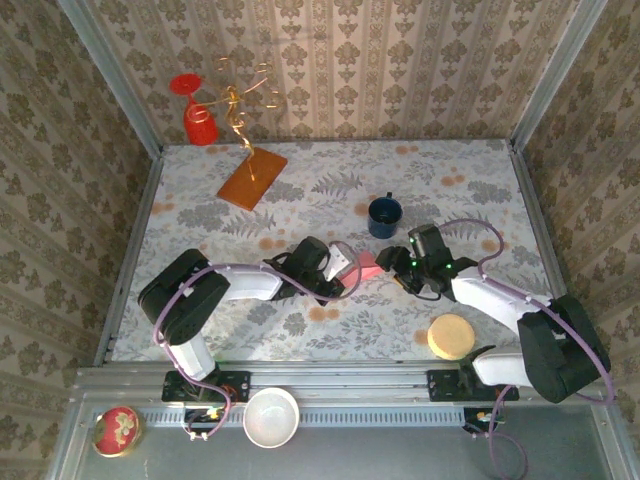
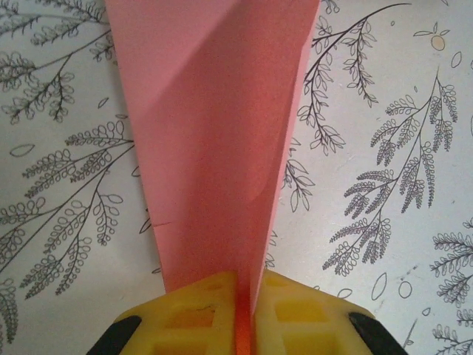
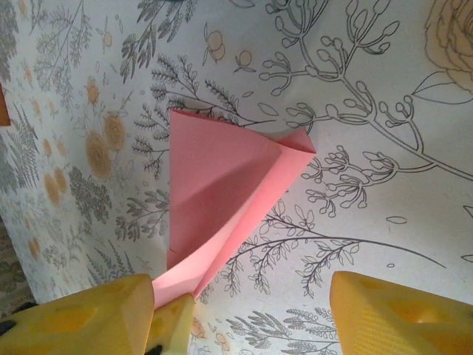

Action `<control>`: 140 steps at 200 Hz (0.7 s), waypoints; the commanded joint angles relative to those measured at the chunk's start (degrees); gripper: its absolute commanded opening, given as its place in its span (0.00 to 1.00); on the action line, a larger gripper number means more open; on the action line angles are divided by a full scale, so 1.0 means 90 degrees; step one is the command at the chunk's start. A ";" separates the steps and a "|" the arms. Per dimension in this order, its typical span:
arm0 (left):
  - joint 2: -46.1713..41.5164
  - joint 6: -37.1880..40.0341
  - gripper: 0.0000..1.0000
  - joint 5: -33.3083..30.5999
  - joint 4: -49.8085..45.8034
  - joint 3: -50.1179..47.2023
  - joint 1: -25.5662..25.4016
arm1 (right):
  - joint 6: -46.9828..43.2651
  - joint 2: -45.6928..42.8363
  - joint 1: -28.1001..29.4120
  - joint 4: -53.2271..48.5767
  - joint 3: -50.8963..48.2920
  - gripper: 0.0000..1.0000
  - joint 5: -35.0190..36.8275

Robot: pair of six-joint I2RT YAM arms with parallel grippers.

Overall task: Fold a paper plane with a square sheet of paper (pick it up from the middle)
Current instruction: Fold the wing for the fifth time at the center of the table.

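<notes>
The pink sheet of paper (image 1: 368, 263) lies mid-table between the two arms, folded along a centre crease into a tapering wedge with pointed corners (image 3: 222, 177). My left gripper (image 2: 244, 314) is shut on its narrow end; the folded edge stands upright between the yellow pads (image 2: 192, 310), and the rest fans out over the floral cloth (image 2: 214, 133). My right gripper (image 3: 240, 296) hangs just right of the paper with its jaws wide open. Its left finger (image 3: 74, 322) is beside the paper's narrow end, next to a left-gripper fingertip. Nothing lies between its fingers.
A dark blue mug (image 1: 385, 213) stands just behind the grippers. An orange-brown board (image 1: 252, 178) and a red glass (image 1: 200, 120) with a wire stand are at the back left. A round wooden disc (image 1: 451, 336) lies front right, and a white bowl (image 1: 271, 416) sits on the front rail.
</notes>
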 commanded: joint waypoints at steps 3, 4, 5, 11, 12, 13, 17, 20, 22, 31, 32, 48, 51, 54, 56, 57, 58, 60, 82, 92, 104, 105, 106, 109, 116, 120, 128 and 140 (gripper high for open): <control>0.0177 -0.0503 0.13 0.0304 -0.0584 0.0220 0.0113 | -0.0346 0.0149 0.0205 0.0073 -0.0161 0.67 -0.0075; 0.0183 -0.0521 0.13 0.0315 -0.0589 0.0219 0.0124 | -0.0352 0.0155 0.0217 0.0087 -0.0160 0.67 -0.0081; 0.0186 -0.0539 0.12 0.0326 -0.0592 0.0223 0.0125 | -0.0355 0.0162 0.0233 0.0098 -0.0160 0.67 -0.0089; 0.0221 -0.0636 0.12 0.0378 -0.0610 0.0264 0.0153 | -0.0381 0.0233 0.0274 0.0160 -0.0144 0.67 -0.0136; 0.0224 -0.0655 0.12 0.0391 -0.0617 0.0270 0.0159 | -0.0394 0.0245 0.0281 0.0179 -0.0142 0.67 -0.0146; 0.0231 -0.0670 0.12 0.0403 -0.0621 0.0278 0.0162 | -0.0401 0.0256 0.0289 0.0193 -0.0141 0.67 -0.0156; 0.0251 -0.0740 0.12 0.0452 -0.0628 0.0308 0.0184 | -0.0423 0.0310 0.0311 0.0249 -0.0132 0.67 -0.0203; 0.0264 -0.0787 0.12 0.0486 -0.0640 0.0330 0.0204 | -0.0436 0.0352 0.0325 0.0285 -0.0117 0.68 -0.0242; 0.0271 -0.0817 0.12 0.0510 -0.0640 0.0346 0.0204 | -0.0446 0.0386 0.0334 0.0305 -0.0105 0.68 -0.0267; 0.0293 -0.0961 0.12 0.0588 -0.0696 0.0416 0.0228 | -0.0488 0.0537 0.0382 0.0364 -0.0033 0.68 -0.0361; 0.0300 -0.0974 0.12 0.0598 -0.0704 0.0424 0.0231 | -0.0492 0.0544 0.0389 0.0369 -0.0023 0.68 -0.0370; 0.0330 -0.1183 0.12 0.0835 -0.0807 0.0553 0.0289 | -0.0599 0.0890 0.0485 0.0428 0.0142 0.68 -0.0496; 0.0335 -0.1241 0.12 0.0852 -0.0825 0.0575 0.0308 | -0.0616 0.0933 0.0499 0.0434 0.0170 0.68 -0.0513; 0.0328 -0.1291 0.12 0.0889 -0.0842 0.0594 0.0321 | -0.0635 0.0963 0.0516 0.0440 0.0201 0.68 -0.0531; 0.0321 -0.1322 0.12 0.0909 -0.0847 0.0605 0.0333 | -0.0650 0.0986 0.0526 0.0439 0.0221 0.68 -0.0535; 0.0323 -0.1335 0.12 0.0920 -0.0848 0.0607 0.0332 | -0.0655 0.0997 0.0529 0.0436 0.0226 0.68 -0.0541; 0.0319 -0.1342 0.12 0.0936 -0.0848 0.0608 0.0337 | -0.0658 0.1008 0.0535 0.0439 0.0234 0.68 -0.0538; 0.0324 -0.1366 0.12 0.0964 -0.0849 0.0616 0.0340 | -0.0665 0.1034 0.0540 0.0441 0.0246 0.68 -0.0539; 0.0330 -0.1550 0.12 0.1084 -0.0929 0.0712 0.0370 | -0.0769 0.1187 0.0571 0.0438 0.0377 0.67 -0.0550; 0.0367 -0.1613 0.12 0.1116 -0.1015 0.0780 0.0372 | -0.0845 0.1242 0.0571 0.0451 0.0439 0.66 -0.0571; 0.0425 -0.1696 0.12 0.1131 -0.1142 0.0873 0.0381 | -0.0922 0.1305 0.0577 0.0461 0.0504 0.66 -0.0600; 0.0434 -0.1693 0.12 0.1134 -0.1157 0.0877 0.0381 | -0.0928 0.1314 0.0574 0.0461 0.0509 0.66 -0.0602; 0.0443 -0.1692 0.12 0.1135 -0.1159 0.0880 0.0385 | -0.0936 0.1318 0.0578 0.0461 0.0517 0.66 -0.0608; 0.0456 -0.1715 0.12 0.1145 -0.1190 0.0902 0.0387 | -0.0951 0.1329 0.0582 0.0459 0.0530 0.65 -0.0619; 0.0494 -0.1755 0.12 0.1135 -0.1276 0.0957 0.0387 | -0.0994 0.1366 0.0581 0.0477 0.0569 0.65 -0.0645; 0.0514 -0.1767 0.12 0.1132 -0.1320 0.0990 0.0394 | -0.1019 0.1385 0.0581 0.0480 0.0587 0.65 -0.0658; 0.0547 -0.1795 0.12 0.1146 -0.1379 0.1039 0.0390 | -0.1063 0.1430 0.0591 0.0462 0.0628 0.65 -0.0639; 0.0602 -0.1843 0.12 0.1144 -0.1476 0.1122 0.0404 | -0.1103 0.1503 0.0591 0.0440 0.0688 0.65 -0.0627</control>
